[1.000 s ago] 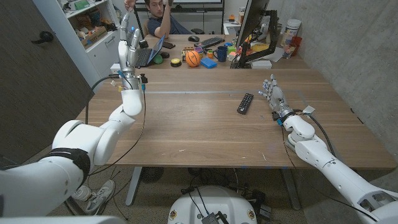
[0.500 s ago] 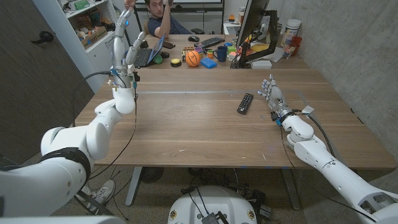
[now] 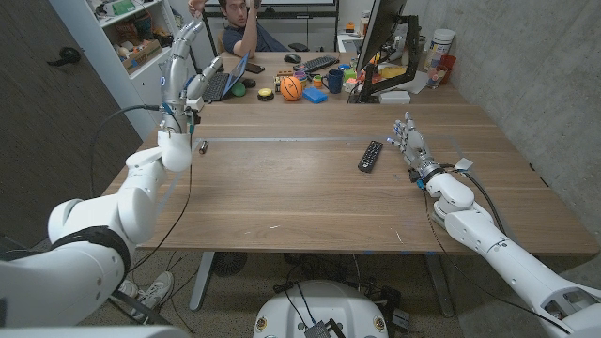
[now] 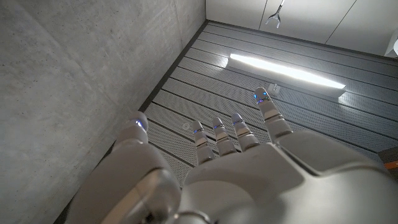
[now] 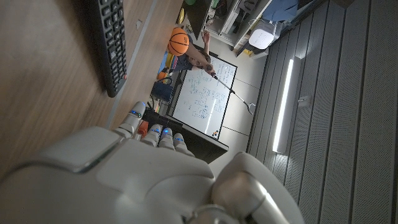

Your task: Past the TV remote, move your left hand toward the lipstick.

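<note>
Your left robot hand (image 3: pixel 181 68) points up, open; the lipstick (image 3: pixel 201 145) below its wrist looks light, rigid, roll-prone: pinch its barrel.

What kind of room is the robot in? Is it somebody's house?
Probably an office or lab, not a house: a monitor and keyboard sit on the far desk, a whiteboard hangs nearby, and the walls are bare concrete.
</note>
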Robot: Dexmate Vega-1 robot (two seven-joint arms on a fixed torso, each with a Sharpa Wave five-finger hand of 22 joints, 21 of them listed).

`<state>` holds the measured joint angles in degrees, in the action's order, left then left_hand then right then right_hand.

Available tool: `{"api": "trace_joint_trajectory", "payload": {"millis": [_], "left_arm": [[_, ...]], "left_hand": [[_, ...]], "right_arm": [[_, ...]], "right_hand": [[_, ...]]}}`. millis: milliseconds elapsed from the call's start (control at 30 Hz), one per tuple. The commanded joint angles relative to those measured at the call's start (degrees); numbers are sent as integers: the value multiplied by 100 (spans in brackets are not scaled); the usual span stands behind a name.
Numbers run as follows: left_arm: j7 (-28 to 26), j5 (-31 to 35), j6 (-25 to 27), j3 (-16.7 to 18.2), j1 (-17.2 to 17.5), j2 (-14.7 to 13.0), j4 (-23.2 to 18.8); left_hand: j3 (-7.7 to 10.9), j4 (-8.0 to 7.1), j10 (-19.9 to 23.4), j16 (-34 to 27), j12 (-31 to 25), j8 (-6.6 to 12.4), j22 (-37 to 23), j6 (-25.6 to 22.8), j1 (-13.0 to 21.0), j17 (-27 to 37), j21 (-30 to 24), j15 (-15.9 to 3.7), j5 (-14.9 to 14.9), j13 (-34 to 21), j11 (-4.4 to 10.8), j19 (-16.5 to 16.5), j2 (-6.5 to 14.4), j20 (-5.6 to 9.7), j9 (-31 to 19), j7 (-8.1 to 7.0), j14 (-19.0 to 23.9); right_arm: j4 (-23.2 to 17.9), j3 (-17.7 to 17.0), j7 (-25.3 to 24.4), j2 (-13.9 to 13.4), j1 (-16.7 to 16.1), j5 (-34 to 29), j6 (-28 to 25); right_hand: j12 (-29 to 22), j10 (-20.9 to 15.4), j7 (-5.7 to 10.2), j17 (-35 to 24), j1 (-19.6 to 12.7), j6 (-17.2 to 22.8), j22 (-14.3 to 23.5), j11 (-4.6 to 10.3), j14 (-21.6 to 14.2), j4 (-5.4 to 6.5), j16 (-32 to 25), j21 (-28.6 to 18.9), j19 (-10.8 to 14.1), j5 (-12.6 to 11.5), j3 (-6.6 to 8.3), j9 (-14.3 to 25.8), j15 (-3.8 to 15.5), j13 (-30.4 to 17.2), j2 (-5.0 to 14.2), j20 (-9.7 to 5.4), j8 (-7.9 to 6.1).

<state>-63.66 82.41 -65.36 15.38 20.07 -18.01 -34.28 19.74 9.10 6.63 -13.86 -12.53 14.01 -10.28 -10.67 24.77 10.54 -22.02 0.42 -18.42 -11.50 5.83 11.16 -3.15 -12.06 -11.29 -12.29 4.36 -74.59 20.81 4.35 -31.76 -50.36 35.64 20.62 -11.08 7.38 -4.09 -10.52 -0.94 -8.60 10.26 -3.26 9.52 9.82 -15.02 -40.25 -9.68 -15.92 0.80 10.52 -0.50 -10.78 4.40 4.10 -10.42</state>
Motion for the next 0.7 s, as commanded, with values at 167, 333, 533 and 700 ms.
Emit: {"api": "trace_joint_trajectory", "payload": {"millis": [167, 333, 533, 700], "left_arm": [[-34, 234, 935, -1293, 26, -710, -122], [-34, 168, 1273, -1938, -57, -996, -74], [-34, 90, 1675, -2502, -126, -1232, -52], [-34, 7, 2040, -2857, -296, -1311, 154]], "left_hand": [[82, 13, -280, 92, 124, -101, -14, 179, 243, 26, 136, 148, 30, -29, -6, -7, -25, -36, -3, -38, -212], [102, 15, -282, 85, 119, -149, -15, 279, 312, 27, 178, 164, 37, -33, -37, -9, -22, -35, -3, -38, -178], [124, 14, -213, 63, 90, -171, -18, 329, 371, 27, 189, 174, 44, -36, -100, 39, -5, -28, -5, -40, -108], [139, 6, -225, 58, 94, -180, -21, 352, 413, 29, 194, 200, 55, -40, -205, 96, 9, -29, -9, -40, -79]], "right_arm": [[-102, 32, -82, 21, -67, -38, 1], [-111, 36, -93, 25, -59, -40, -13], [-34, 49, -40, 52, 3, -23, -12], [24, 62, -2, 66, 54, -15, -26]], "right_hand": [[-12, 37, -14, -34, 48, -13, 24, 11, 597, 16, 1, 21, -816, -23, -57, 23, -35, -19, 235, 6, -44], [-11, 35, -9, -34, 50, -14, 24, 12, 595, 16, 3, 32, -824, -24, -67, 23, -35, -19, 231, 4, -43], [-10, 37, -12, -33, 51, -10, 24, 19, 593, 16, 4, 37, -820, -25, -75, 23, -39, -19, 230, 4, -45], [-9, 36, -12, -33, 52, -9, 25, 12, 596, 16, 8, 52, -833, -27, -86, 23, -39, -19, 227, 9, -45]]}}
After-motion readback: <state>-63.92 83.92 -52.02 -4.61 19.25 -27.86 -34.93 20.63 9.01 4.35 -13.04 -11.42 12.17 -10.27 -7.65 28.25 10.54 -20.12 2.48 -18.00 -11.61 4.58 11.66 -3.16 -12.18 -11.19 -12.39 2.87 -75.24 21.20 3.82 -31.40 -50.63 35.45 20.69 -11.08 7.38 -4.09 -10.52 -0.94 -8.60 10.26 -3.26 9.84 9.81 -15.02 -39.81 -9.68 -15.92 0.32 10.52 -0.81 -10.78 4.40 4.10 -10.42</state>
